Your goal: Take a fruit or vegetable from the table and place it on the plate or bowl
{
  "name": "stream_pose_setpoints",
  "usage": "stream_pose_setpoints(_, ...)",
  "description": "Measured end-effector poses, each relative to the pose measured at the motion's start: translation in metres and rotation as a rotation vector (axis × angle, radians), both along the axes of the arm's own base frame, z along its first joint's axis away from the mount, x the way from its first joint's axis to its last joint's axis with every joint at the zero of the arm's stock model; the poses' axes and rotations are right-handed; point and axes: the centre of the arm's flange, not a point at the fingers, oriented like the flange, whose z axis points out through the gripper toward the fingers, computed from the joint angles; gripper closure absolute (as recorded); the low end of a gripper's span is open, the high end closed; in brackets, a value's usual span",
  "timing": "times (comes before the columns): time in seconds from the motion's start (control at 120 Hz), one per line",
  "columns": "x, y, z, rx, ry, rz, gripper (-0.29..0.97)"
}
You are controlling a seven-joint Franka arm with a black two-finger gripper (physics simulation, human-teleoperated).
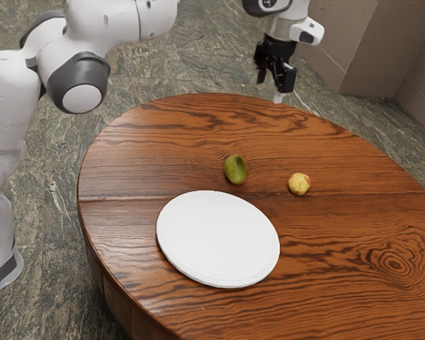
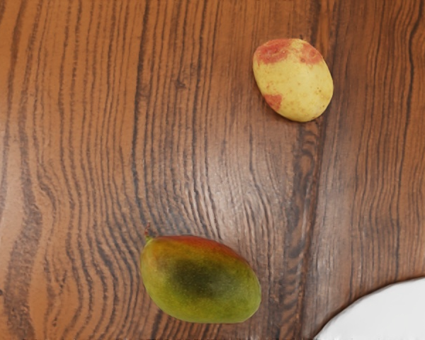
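Observation:
A green mango with a reddish blush (image 1: pixel 235 168) lies on the round wooden table just beyond the white plate (image 1: pixel 217 237). To the exterior view's right of it lies a small yellow fruit with red patches (image 1: pixel 299 183). My gripper (image 1: pixel 275 85) hangs high above the table's far edge, well apart from both fruits, open and holding nothing. The wrist view looks straight down on the mango (image 2: pixel 200 279), the yellow fruit (image 2: pixel 293 78) and a corner of the plate (image 2: pixel 389 315).
The wooden table (image 1: pixel 340 241) has bare surface on the exterior view's right and at the back. A brownish wall with a jutting corner stands behind the table at the upper right.

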Motion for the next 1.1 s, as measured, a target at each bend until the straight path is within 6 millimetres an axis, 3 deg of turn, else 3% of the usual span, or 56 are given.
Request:
stream_pose_setpoints(0.192, -0.003, 0.001, -0.003, -0.030, 0.029, -0.019, 0.00)
stream_pose_setpoints(0.267, 0.009, 0.002, -0.034, -0.015, 0.093, -0.010, 0.00)
stream_pose_setpoints(0.4, 0.012, 0.013, -0.066, -0.028, 0.164, -0.003, 0.00)
stream_pose_setpoints(0.483, 0.010, 0.036, -0.110, -0.108, 0.241, 0.031, 0.00)
stream_pose_setpoints(0.533, 0.009, 0.041, -0.122, -0.140, 0.259, 0.048, 0.00)
stream_pose_setpoints(0.908, 0.016, 0.047, -0.146, -0.218, 0.275, 0.346, 0.00)
stream_pose_setpoints(0.992, 0.017, 0.071, -0.158, -0.222, 0.288, 0.467, 0.00)
stream_pose_setpoints(1.058, 0.016, 0.095, -0.157, -0.224, 0.264, 0.560, 0.00)
stream_pose_setpoints(1.1, 0.018, 0.100, -0.157, -0.226, 0.245, 0.598, 0.00)
